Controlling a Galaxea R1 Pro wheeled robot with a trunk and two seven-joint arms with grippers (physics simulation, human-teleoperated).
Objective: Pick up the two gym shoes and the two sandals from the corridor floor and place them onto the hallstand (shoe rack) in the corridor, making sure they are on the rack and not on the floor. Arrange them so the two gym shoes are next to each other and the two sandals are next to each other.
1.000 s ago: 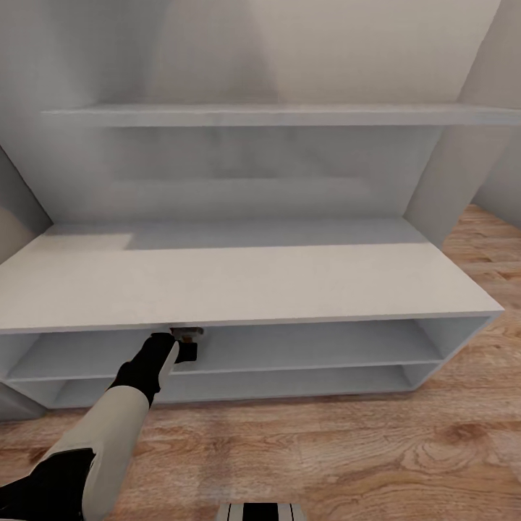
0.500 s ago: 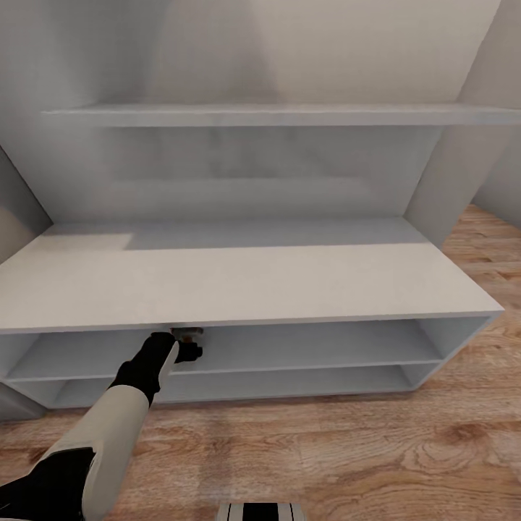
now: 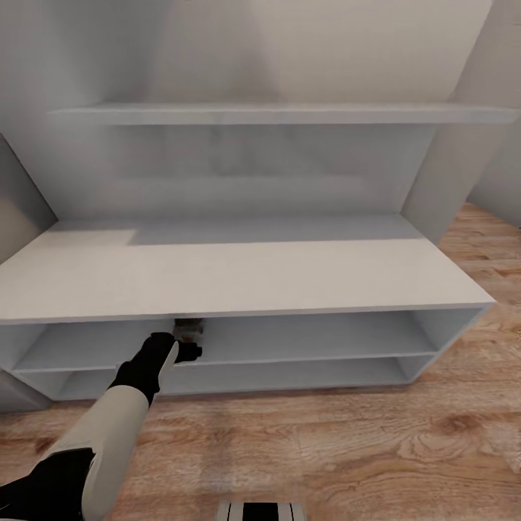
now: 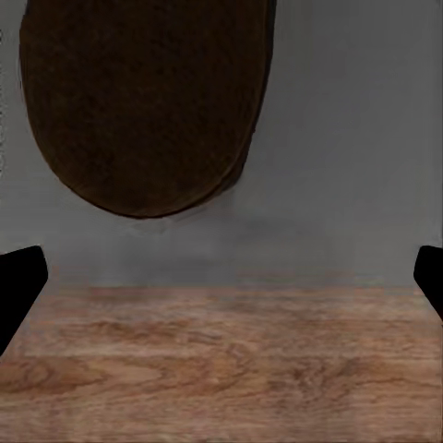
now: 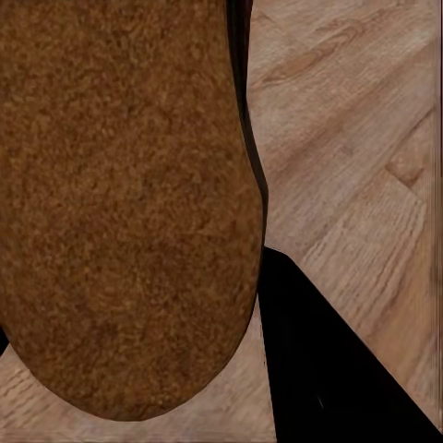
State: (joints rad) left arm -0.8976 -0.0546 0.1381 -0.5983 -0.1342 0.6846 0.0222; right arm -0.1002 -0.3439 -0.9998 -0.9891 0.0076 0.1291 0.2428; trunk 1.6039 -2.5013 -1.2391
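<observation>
the sandal [image 4: 138,101] i've just brought in sits on the upper shelf of the hallstand [image 3: 239,278], a dark brown sole lying flat on the grey board just ahead of my left gripper [image 4: 221,277], with its long axis running away from the fingers into the shelf. in the head view it's only a small brown patch [image 3: 189,329] tucked under the front lip of the top, right at the tip of the gripper [image 3: 189,352]. the fingertips [image 4: 20,277] stand wide apart at either edge of the wrist view with nothing between them, so i read the left tool as open and clear of the sandal. the left arm is stretched forward and low, wrist about level with the shelf edge, the corridor floor [image 3: 347,449] below it. the second sandal [image 5: 120,203] hangs clamped in my right gripper over the floor planks, and it should go beside the first, so i'd draw the left arm straight back along that axis
</observation>
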